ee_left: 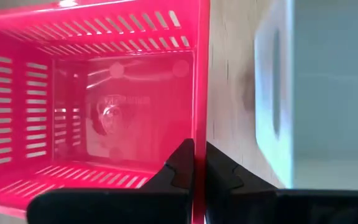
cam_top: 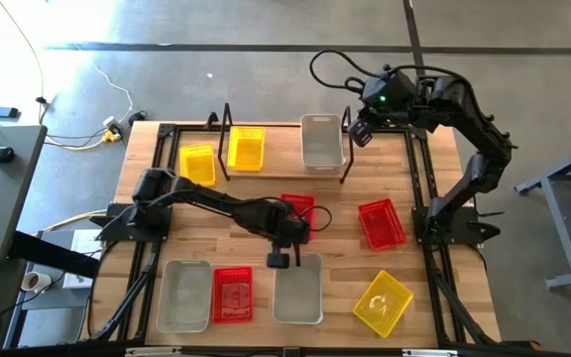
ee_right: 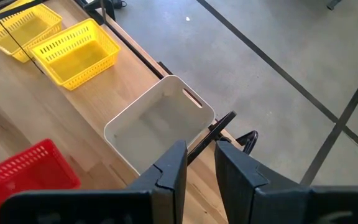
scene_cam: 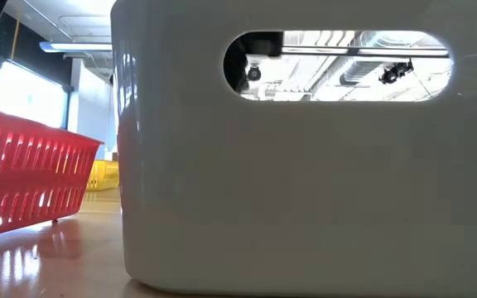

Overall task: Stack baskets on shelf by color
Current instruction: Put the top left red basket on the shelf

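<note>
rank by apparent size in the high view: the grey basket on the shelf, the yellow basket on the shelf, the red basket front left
1. Translucent grey-white plastic basket on the black wire shelf: largest.
2. Red mesh basket at front left: second.
3. Yellow mesh basket: smallest.

It looked like a lab or workshop: bare concrete floor [cam_top: 216, 30] marked with tape, loose cables [cam_top: 77, 134] at upper left, exposed ceiling ducts [scene_cam: 363, 70].

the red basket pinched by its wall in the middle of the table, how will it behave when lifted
Probably light: the red basket is thin slotted plastic and empty. It may well hang tilted, since the left gripper is shut on just one side wall. That thin wall could flex a bit, and its glossy surface might let it slip or swing in the fingers.
</note>
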You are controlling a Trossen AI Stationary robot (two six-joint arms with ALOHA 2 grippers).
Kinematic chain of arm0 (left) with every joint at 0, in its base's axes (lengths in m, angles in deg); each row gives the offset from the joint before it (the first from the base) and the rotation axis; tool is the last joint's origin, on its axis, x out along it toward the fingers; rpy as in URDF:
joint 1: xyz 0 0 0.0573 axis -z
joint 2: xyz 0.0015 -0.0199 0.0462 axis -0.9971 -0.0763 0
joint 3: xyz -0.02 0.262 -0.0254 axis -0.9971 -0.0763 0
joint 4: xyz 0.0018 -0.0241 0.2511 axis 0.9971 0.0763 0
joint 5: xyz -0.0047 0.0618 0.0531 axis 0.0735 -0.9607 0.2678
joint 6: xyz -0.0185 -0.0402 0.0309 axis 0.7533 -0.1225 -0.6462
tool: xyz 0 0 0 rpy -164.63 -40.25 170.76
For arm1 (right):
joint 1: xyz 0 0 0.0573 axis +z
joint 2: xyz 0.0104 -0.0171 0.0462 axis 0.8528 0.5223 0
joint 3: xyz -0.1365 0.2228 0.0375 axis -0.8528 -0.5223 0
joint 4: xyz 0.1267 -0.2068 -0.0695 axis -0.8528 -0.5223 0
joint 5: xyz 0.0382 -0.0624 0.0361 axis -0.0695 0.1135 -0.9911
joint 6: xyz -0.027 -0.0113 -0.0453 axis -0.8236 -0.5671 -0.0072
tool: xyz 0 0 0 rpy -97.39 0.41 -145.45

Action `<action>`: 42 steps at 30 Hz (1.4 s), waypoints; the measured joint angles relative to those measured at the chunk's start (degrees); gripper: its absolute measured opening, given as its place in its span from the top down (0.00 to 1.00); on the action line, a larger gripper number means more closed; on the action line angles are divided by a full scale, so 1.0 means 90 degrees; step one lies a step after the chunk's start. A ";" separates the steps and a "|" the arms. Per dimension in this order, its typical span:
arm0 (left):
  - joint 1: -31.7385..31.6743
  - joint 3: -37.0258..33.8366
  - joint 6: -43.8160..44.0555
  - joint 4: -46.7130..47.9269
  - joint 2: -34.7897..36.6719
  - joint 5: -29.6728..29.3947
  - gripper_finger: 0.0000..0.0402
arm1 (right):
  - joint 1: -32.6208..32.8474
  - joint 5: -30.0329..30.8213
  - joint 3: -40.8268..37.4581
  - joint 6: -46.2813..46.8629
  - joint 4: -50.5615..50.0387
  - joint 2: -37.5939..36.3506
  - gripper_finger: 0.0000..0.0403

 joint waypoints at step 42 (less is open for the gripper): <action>-0.2642 -0.0916 -0.2631 -0.0260 0.1796 -0.0565 1.00 | 0.0000 0.0008 0.0000 0.0139 0.0003 0.0000 0.82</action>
